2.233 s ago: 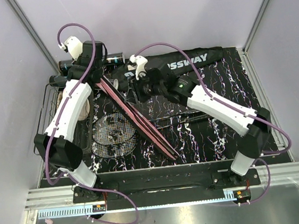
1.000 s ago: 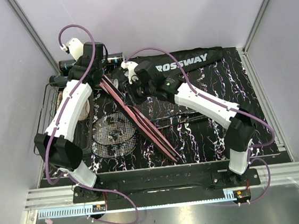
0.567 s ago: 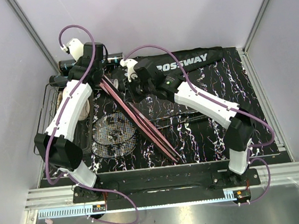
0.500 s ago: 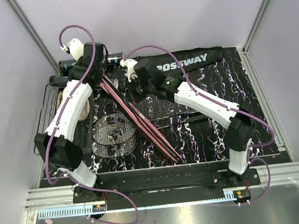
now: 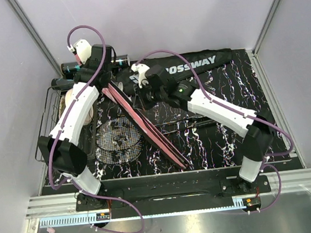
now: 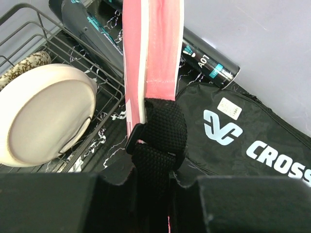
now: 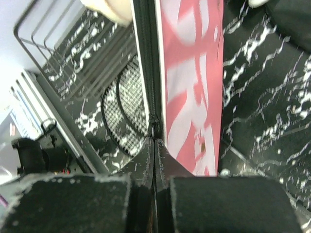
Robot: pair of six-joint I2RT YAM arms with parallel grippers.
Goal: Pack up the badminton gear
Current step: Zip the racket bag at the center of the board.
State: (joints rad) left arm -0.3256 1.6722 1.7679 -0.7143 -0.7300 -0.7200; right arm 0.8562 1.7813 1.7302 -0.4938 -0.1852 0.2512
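The pink racket case (image 5: pixel 146 130) lies slanted across the mat, its far end raised. My left gripper (image 5: pixel 106 81) is shut on the black woven strap (image 6: pixel 158 141) at that end of the case (image 6: pixel 153 43). My right gripper (image 5: pixel 141 99) sits on the case's long edge, and its fingertips (image 7: pixel 154 145) are pinched on the zipper pull where the black zipper track (image 7: pixel 146 58) runs beside the pink fabric (image 7: pixel 192 87). Two racket heads (image 5: pixel 118 138) lie flat left of the case. The black CROSSWAY bag (image 5: pixel 194 65) lies along the back. A dark tube (image 6: pixel 209 65) lies behind it, another (image 6: pixel 92 29) by the basket.
A black wire basket (image 5: pixel 50 122) stands at the left edge and holds a cream round disc (image 6: pixel 46 116). The racket shafts (image 5: pixel 190 125) run rightward under my right arm. The mat's right half (image 5: pixel 241 85) carries part of the bag, the shafts and the arm.
My right gripper has shut on the zipper pull. My left arm still holds the strap, keeping the case's far end raised.
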